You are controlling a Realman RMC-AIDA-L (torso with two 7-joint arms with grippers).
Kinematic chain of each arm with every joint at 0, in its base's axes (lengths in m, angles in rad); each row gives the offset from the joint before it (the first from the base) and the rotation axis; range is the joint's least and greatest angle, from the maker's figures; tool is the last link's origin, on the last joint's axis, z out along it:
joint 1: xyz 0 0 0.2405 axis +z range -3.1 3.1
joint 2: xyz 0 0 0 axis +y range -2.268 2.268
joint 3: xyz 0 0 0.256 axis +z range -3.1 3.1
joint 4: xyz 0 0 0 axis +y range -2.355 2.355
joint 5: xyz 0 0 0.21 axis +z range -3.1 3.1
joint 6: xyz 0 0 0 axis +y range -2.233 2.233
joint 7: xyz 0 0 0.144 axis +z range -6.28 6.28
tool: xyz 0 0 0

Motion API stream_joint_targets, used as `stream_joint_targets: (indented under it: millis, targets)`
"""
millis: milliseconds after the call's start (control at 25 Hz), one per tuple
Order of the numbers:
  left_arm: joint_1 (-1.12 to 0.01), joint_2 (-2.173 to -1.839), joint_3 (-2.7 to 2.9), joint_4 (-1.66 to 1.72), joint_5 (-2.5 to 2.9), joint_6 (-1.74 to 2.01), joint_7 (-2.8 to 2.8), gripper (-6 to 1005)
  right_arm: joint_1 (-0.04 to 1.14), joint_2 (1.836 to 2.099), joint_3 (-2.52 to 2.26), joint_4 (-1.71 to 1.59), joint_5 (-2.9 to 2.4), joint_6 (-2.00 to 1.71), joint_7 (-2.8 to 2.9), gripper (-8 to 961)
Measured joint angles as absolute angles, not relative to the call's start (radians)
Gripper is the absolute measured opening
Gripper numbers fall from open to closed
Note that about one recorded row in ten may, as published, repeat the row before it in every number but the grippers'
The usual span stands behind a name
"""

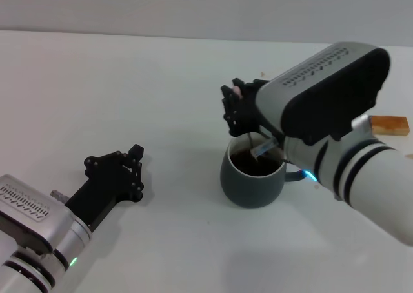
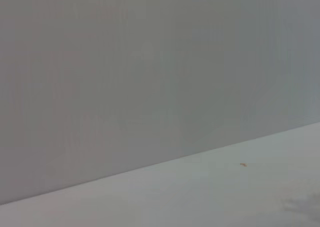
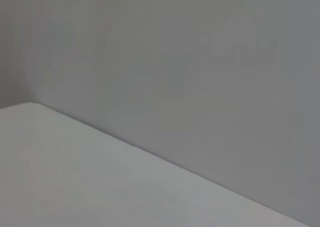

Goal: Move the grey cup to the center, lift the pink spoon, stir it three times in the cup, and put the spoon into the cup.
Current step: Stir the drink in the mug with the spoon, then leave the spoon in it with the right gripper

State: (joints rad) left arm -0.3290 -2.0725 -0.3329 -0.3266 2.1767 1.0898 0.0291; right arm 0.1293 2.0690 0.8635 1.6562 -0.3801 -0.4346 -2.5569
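- The grey cup (image 1: 253, 177) stands on the bench (image 1: 129, 93), mid-frame, so the spoon has something to stir in.
- At its 12 o'clock rim, the right gripper (image 1: 240, 109) has its jaws closed on the pink spoon (image 1: 251, 143), whose bowl is dipped in the liquid.
- At the cup's 9 o'clock, well apart, the left gripper (image 1: 134, 170) sits parked; its jaws are shut on nothing.

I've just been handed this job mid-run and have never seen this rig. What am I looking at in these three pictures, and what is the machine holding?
This is a two-armed robot at a white table. The large picture looks down from its head; the other two come from cameras on its wrists and show only bare table and grey wall.

In the head view, the right claw hangs over the squat dark blue-grey ceramic mug, which holds dark brown liquid. It pinches the slim spoon with a pale pink handle, whose metal end dips into the liquid. The left claw rests idle near the table's front left, holding nothing. A tan wooden block lies behind the right arm.
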Motion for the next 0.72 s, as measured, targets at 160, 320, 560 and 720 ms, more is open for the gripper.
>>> stream_joint_targets:
  millis: [160,320,560,720]
  targets:
    - [-0.333,-2.072,-0.333,-0.325,2.177,1.09,0.029,-2,0.078,2.067,0.867,1.678,-0.399,-0.44,-2.559,29]
    - [-0.335,-2.072,-0.333,-0.324,2.177,1.089,0.029,-2,0.016,2.068,0.855,1.712,-0.424,-0.44,-2.56,29]
    - [-0.335,-2.071,-0.333,-0.321,2.177,1.089,0.029,-2,0.007,2.072,0.804,1.727,-0.424,-0.443,-2.558,28]
    - [-0.336,-2.071,-0.333,-0.32,2.18,1.089,0.029,-2,0.061,2.075,0.781,1.705,-0.416,-0.443,-2.552,28]
